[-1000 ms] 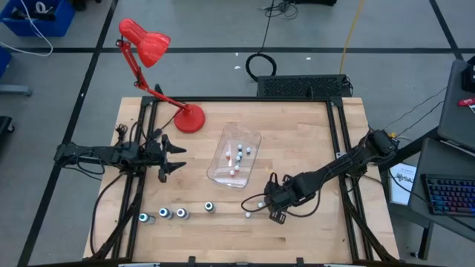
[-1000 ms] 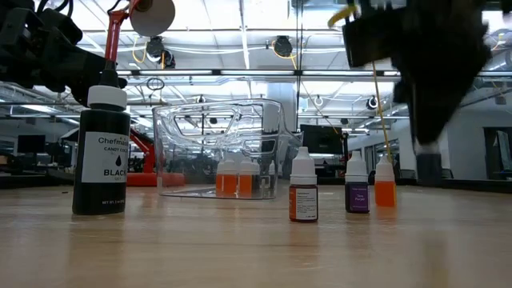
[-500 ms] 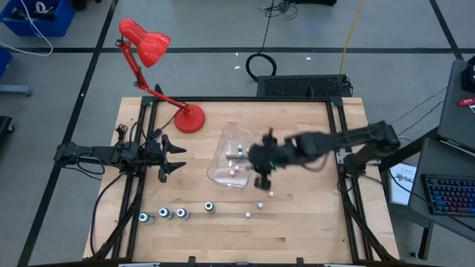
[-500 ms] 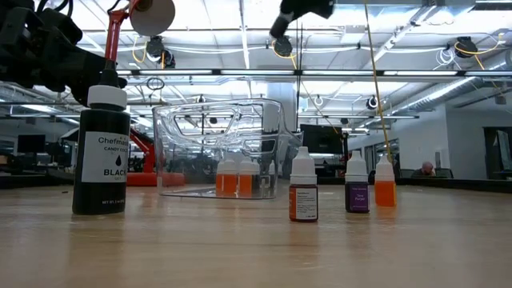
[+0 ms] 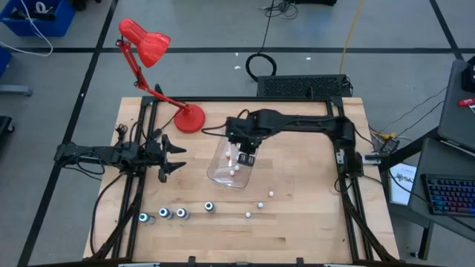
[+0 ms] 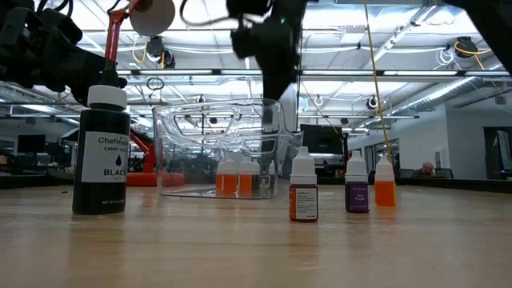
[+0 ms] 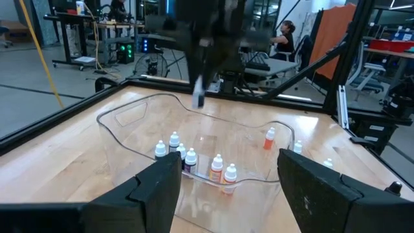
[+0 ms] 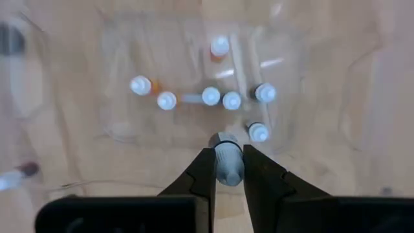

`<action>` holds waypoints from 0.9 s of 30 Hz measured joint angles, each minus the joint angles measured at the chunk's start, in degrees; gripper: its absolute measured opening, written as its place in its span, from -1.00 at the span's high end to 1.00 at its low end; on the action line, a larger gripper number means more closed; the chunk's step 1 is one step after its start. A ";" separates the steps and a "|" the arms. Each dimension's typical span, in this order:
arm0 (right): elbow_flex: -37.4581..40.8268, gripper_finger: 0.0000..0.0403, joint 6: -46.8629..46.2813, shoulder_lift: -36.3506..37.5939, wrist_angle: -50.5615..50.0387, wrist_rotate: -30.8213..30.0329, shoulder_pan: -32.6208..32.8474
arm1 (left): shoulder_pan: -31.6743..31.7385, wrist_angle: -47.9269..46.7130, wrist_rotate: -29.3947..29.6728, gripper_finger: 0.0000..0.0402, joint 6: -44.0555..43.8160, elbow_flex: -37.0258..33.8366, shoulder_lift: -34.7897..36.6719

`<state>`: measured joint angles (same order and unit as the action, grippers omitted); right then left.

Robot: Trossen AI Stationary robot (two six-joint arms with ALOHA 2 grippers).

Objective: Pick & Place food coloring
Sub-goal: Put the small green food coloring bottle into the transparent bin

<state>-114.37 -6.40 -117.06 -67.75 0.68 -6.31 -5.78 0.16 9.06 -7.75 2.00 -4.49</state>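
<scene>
A robotics lab: open hall with ceiling lights (image 6: 282,46), workbenches (image 7: 77,29) and a keyboard (image 5: 451,196).

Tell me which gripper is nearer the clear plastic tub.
Right. The right gripper hangs directly over the clear plastic tub, shut on a small bottle. The left gripper waits open off to the tub's left side, clear of it.

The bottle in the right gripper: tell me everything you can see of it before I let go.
The small bottle has a white cap and a pale body; its liquid colour cannot be made out. The right gripper is shut on it, a dark finger pressing each side, cap pointing toward the wrist. It hangs above the clear plastic tub, clear of its floor. From low on the table it shows as a pale stub just over the rim. Nothing else touches it.
</scene>
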 joint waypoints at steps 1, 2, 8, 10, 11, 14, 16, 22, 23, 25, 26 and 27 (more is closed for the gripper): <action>0.00 0.79 0.26 -1.07 -0.12 1.19 -0.16 | 0.00 0.00 0.00 -0.26 0.00 -0.01 0.00; 0.00 0.79 0.50 -1.98 -0.13 2.45 -0.17 | 0.00 0.00 -0.01 -0.26 0.00 0.00 0.00; 0.00 0.79 2.39 -6.62 1.08 5.65 0.29 | 0.01 0.02 -0.01 -0.26 0.00 -0.01 0.00; 0.00 0.79 2.80 -7.54 0.99 5.63 0.38 | 0.02 0.02 -0.02 -0.26 0.00 -0.01 0.00; 0.00 0.79 2.81 -7.83 1.01 5.63 0.38 | 0.00 0.02 -0.01 -0.26 0.00 -0.01 0.00; 0.00 0.79 2.83 -8.45 1.19 5.63 0.38 | 0.00 0.02 -0.01 -0.26 0.00 -0.01 0.00; 0.03 0.79 2.83 -8.56 1.11 5.63 0.38 | 0.00 0.00 0.00 -0.26 0.00 -0.02 0.00; 3.29 0.79 3.07 -8.56 3.89 5.63 0.40 | 0.01 0.02 -0.01 -0.26 0.00 -0.01 0.00; 3.96 0.79 3.08 -8.56 4.18 5.63 0.40 | 0.00 0.02 -0.02 -0.26 0.00 -0.02 0.00; 5.31 0.79 3.56 -8.54 5.32 5.63 0.40 | 0.00 0.02 -0.01 -0.26 0.00 -0.02 0.00; 6.06 0.79 3.84 -8.54 6.00 5.63 0.40 | 0.00 0.02 -0.01 -0.26 0.00 0.00 0.00; 6.83 0.79 4.08 -8.54 6.78 5.65 0.40 | 0.01 0.02 0.00 -0.26 0.00 -0.02 0.00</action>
<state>-107.53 -2.32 -125.60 -60.97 6.33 -5.91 -5.77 0.19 9.06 -7.75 1.98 -4.49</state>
